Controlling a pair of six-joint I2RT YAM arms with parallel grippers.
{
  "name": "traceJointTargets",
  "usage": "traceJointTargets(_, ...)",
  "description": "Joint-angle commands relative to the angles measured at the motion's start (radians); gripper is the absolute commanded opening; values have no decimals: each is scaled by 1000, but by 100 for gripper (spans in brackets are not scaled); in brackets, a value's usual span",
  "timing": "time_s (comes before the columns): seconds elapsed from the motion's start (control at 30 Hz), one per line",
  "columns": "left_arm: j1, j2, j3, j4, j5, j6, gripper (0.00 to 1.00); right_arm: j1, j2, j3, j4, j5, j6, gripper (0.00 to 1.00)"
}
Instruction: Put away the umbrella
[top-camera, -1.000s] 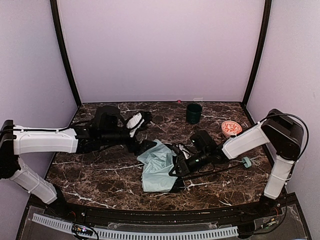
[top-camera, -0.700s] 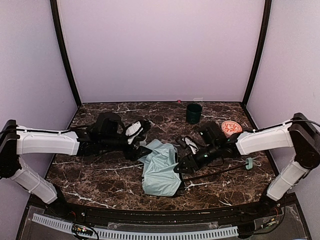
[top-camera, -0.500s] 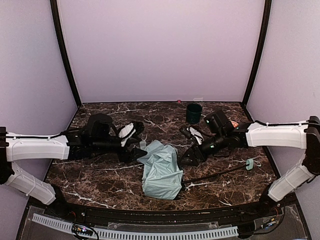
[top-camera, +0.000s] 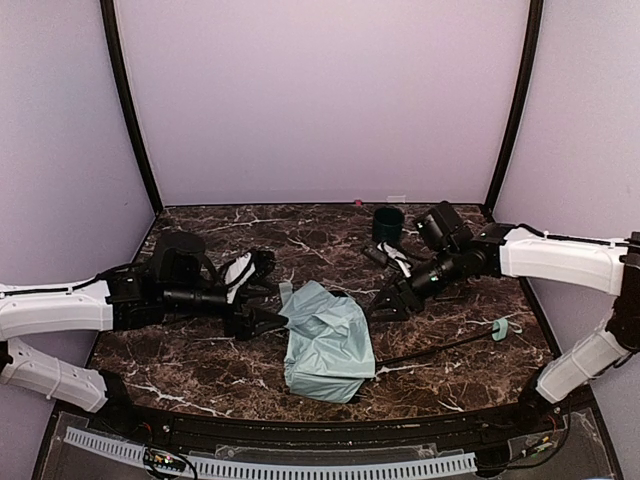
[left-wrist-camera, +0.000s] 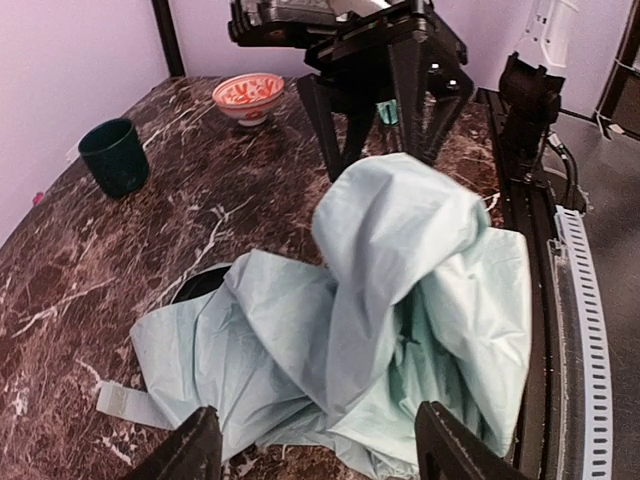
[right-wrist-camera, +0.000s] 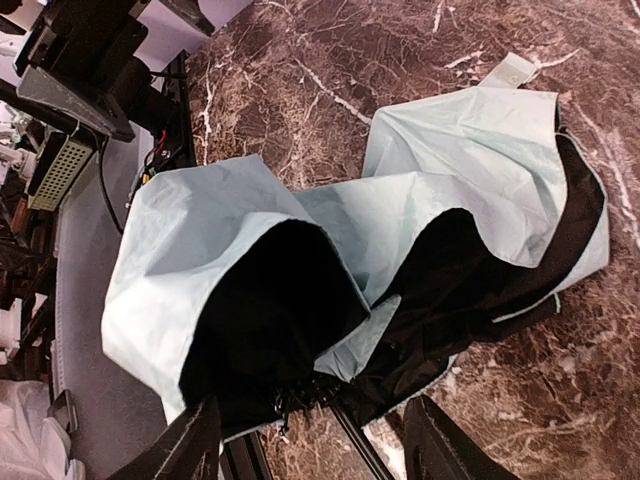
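plainly, two open pincers flank a slumped umbrella

one umbrella lies on the marble table, near the front edge and between the arms. its mint canopy is collapsed in a loose heap, with black lining showing on the side toward the right arm. the thin shaft runs out to the right toward the small handle. the left gripper sits just beside the heap's left edge with its fingers spread wide and nothing between them. the right gripper faces it from the other side, jaws equally wide, also empty. my reading is that the two stand opposite so the fabric can be gathered from both sides and bundled around the shaft — a step not yet done. otherwise there is one dark green cup at the back and one red-patterned bowl — both well apart from the cloth.
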Motion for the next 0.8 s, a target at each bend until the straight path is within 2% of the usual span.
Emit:
traceJointTargets(0.0, -42, -54, -31, -23, 12, 10, 69, 0, -129, -2, -61, 116, 3, 64)
traceJointTargets(0.03, -48, -48, -34, -29, -11, 10, 68, -2, -143, -2, -54, 133, 17, 65)
traceJointTargets(0.17, -109, -28, 19, -118, -36, 0, 47, 0, -169, -11, -4, 75, 74, 64)
traceJointTargets(0.27, -189, -15, 54, -103, -40, 0, 46, 19, -173, -56, 119, 25, 177, 62)
traceJointTargets(0.37, -210, 60, 105, -99, -36, -43, 46, 44, -158, -74, 159, 13, 202, 60)
traceJointTargets(0.5, -237, 153, 159, -100, -98, -35, 53, 78, -127, -93, 182, -8, 216, 58)
traceJointTargets(0.57, -243, 190, 174, -94, -118, -24, 52, 94, -111, -106, 198, -47, 219, 46)
traceJointTargets(0.63, -247, 220, 187, -91, -119, -20, 48, 106, -101, -119, 229, -92, 232, 26)
traceJointTargets(0.73, -255, 245, 199, -94, -74, -13, 49, 106, -93, -112, 199, -130, 202, 3)
traceJointTargets(0.77, -256, 251, 195, -87, -65, -10, 49, 105, -96, -111, 191, -128, 194, 0)
